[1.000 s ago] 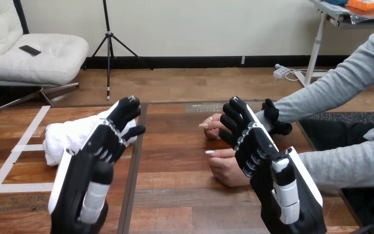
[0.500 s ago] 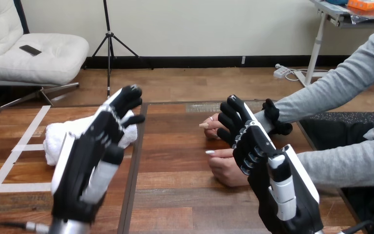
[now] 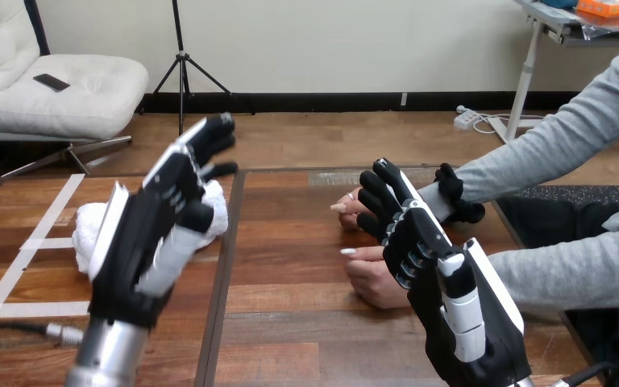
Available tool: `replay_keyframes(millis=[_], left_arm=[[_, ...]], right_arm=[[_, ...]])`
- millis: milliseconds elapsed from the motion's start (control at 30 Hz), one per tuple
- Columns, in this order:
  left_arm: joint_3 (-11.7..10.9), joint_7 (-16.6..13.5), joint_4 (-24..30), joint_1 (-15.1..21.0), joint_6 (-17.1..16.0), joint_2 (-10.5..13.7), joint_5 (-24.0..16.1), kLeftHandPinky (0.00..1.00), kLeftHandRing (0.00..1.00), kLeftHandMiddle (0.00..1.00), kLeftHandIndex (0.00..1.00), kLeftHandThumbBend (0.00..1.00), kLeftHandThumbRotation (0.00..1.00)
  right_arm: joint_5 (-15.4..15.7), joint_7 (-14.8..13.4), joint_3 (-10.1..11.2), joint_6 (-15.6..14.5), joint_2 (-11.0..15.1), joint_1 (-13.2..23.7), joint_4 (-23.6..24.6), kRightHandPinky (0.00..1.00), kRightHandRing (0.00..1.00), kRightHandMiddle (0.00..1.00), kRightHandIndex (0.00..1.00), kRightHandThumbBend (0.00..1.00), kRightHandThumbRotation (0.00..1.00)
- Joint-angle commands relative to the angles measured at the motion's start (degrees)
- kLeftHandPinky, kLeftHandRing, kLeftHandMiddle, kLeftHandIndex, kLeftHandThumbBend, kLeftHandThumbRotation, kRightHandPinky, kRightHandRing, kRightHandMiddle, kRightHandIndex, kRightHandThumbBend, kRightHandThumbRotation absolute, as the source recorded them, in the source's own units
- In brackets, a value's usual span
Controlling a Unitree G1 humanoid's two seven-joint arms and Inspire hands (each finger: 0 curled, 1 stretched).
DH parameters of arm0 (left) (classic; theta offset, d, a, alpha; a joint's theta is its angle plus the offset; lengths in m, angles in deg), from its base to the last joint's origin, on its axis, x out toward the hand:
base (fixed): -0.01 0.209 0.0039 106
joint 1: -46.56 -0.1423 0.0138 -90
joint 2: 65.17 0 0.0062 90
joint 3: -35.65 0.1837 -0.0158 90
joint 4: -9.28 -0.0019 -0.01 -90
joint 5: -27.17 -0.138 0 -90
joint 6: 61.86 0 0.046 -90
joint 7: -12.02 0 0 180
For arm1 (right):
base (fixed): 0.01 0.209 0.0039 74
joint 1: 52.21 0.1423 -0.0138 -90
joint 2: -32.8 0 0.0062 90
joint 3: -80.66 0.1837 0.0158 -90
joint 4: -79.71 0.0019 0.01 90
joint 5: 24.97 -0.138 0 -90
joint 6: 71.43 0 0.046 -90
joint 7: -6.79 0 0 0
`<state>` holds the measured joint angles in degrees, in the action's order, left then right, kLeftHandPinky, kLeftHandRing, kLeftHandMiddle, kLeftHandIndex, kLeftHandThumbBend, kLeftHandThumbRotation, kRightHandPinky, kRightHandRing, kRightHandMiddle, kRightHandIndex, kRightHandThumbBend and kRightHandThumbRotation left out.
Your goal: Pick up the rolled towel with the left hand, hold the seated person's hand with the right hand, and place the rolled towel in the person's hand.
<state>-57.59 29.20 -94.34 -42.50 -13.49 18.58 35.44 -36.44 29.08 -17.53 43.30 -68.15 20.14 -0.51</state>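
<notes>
White rolled towel (image 3: 87, 230): is lying on the left part of the wooden table (image 3: 290, 339), not yet lifted. It is sitting just behind the left robot hand, on the side that arm can reach without crossing over.
Left robot hand (image 3: 141, 242): is hovering above the table in front of the towel with its fingers straight and spread, gripping nothing. It is probably being held this wide so that it can come down around the thick roll.
Right robot hand (image 3: 435, 274): is reaching toward the person's two hands with its fingers open and holding nothing. Its fingertips are lying across the farther hand in this view, and contact cannot be told.
Person's nearer hand (image 3: 371, 282): is resting on the table, loosely curled, just beside the right robot hand.
Person's farther hand (image 3: 345, 208): is resting beyond it, fingers pointing toward the table's middle, partly hidden behind the robot fingers.
Why they are sitting so: the person's hands are being offered near the table's centre, seemingly so the right arm can steady one while the left brings the towel across.
Step in hand: appears to be the approach, with neither grasp made.
Next move is calling for: lowering the left fingers over the roll and wrapping its width.
Risk: soft cloth may be unrolling or slipping if pinched at one end.
</notes>
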Motion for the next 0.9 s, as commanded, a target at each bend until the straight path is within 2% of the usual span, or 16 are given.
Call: replay_keyframes(millis=[0,267,600,867], left_arm=[[-1.3,-1.2,-3.7,7.7,0.5,1.6,-2.1,0.84,0.90,0.90,0.86,0.82,0.90],[-1.7,-2.6,-9.3,13.3,0.6,2.7,-4.5,0.87,0.92,0.91,0.87,0.82,0.94],[-2.0,-3.5,-20.2,22.1,-1.0,4.0,-6.6,0.91,0.93,0.92,0.88,0.78,0.93],[-1.8,-5.1,-27.9,28.2,-1.0,5.8,-9.5,0.93,0.93,0.92,0.89,0.82,0.92]], right_arm=[[-0.4,-0.2,0.5,1.4,-0.5,4.0,0.0,1.00,1.00,0.98,0.99,0.83,1.00],[-0.4,0.0,0.6,1.5,-0.5,4.6,-0.4,1.00,1.00,0.97,0.98,0.83,1.00],[-0.5,0.0,0.7,1.4,-0.6,5.2,-0.7,1.00,1.00,0.97,0.98,0.83,1.00],[-0.5,0.1,0.7,1.9,-0.7,5.7,-1.2,1.00,1.00,0.97,0.98,0.84,1.00]])
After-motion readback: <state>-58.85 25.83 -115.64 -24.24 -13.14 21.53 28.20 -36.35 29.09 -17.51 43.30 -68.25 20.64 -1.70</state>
